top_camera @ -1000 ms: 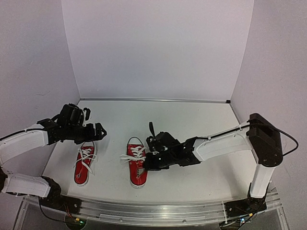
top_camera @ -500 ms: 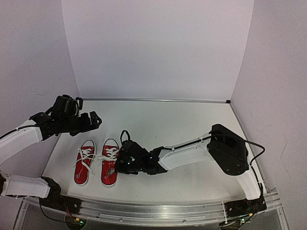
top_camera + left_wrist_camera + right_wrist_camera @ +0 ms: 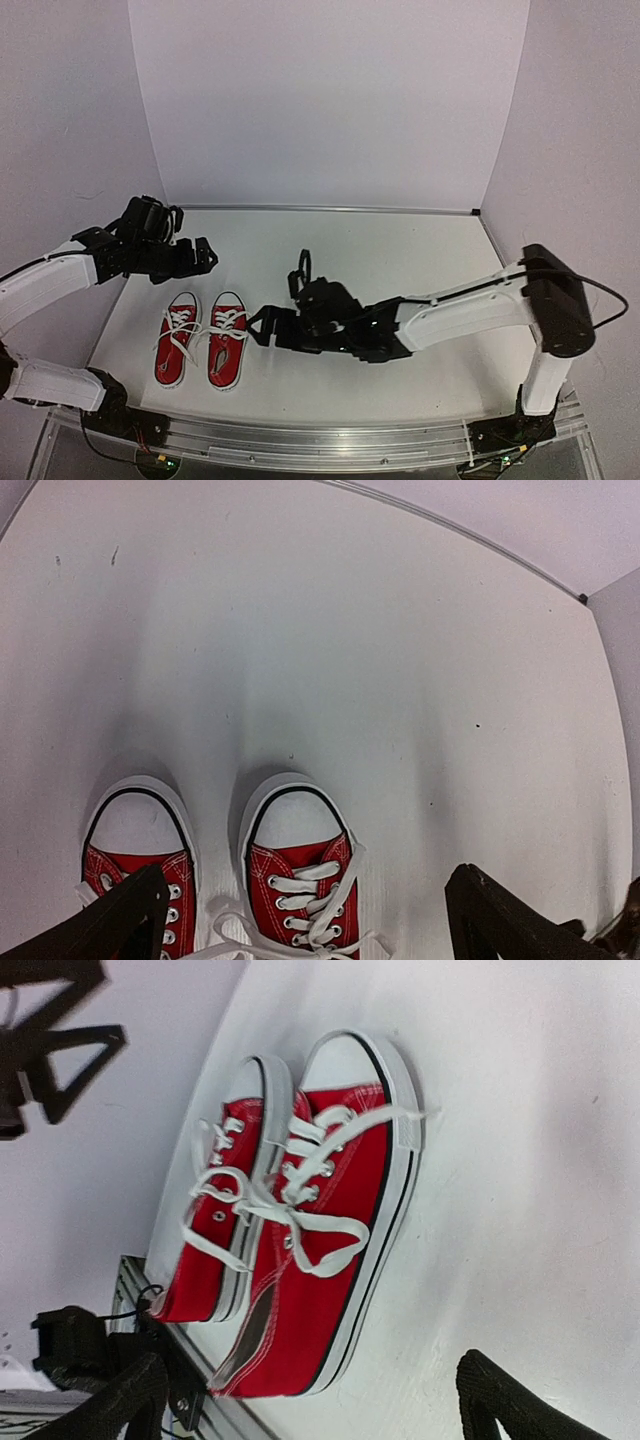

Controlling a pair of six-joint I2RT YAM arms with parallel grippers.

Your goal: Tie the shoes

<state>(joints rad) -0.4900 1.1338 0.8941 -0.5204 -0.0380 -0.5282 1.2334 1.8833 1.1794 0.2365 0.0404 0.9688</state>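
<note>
shoes sit side by side near the table's front left, laces loose, so i'd say tying hasn't started. right gripper just beside them, left gripper hovering behind, both spread wide and empty. next up: pinch a lace end.

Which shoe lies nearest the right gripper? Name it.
The right-hand shoe, just beside the open right gripper; the other shoe lies beyond it, farther left.

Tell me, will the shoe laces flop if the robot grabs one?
Probably floppy: the laces lie in loose, curling loops across both shoes. They look thin, so they may slip from a pinch. Tugging one might drag its shoe along.
</note>
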